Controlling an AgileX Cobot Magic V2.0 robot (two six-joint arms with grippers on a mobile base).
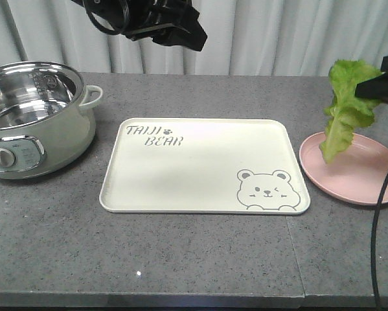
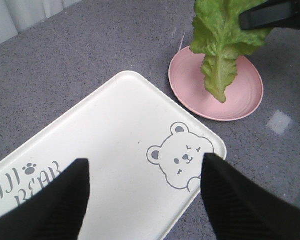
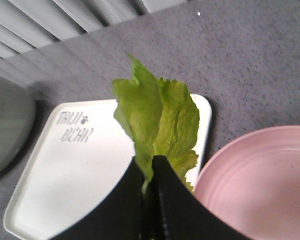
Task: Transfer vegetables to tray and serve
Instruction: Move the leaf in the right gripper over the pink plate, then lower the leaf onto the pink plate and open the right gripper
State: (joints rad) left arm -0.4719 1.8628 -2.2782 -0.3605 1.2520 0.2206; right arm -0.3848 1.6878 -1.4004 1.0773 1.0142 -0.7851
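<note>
Just now the bright green, ruffled lettuce leaf (image 1: 346,110) (image 2: 222,45) (image 3: 157,120) hangs in the air at the right end of the grey speckled stone bench (image 1: 181,259). It is pinched near its top by the black right gripper (image 1: 361,91) (image 3: 147,162), whose jaws are clenched on it with leaf showing on both sides of the fingers. The pale rib points downward, and the lower tip dangles over the left part of the round pink plate (image 1: 362,175) (image 2: 245,100) (image 3: 260,170) – whether tip and plate touch cannot be told, though the leaf looks lifted clear.

The large cream-white rectangular tray (image 1: 200,162) (image 2: 124,130) (image 3: 74,170) with rounded corners lies flat in the middle of the bench. Its grey "TAIJI BEAR" lettering is at the rear left corner and the winking bear face at the front right corner. The plate sits just beside the tray's right edge, apart from it; the leaf is off the tray, to its right.

The black left gripper (image 1: 197,35) (image 2: 145,160) hovers above the rear of the bench, over the tray – its jaws are spread wide, with nothing between them. At the bench's left edge stands a pale green electric pot (image 1: 38,123) (image 3: 4,130) with a shiny steel inner bowl, near the tray but not touching it. A black cable (image 1: 375,233) hangs down at the front right corner.
</note>
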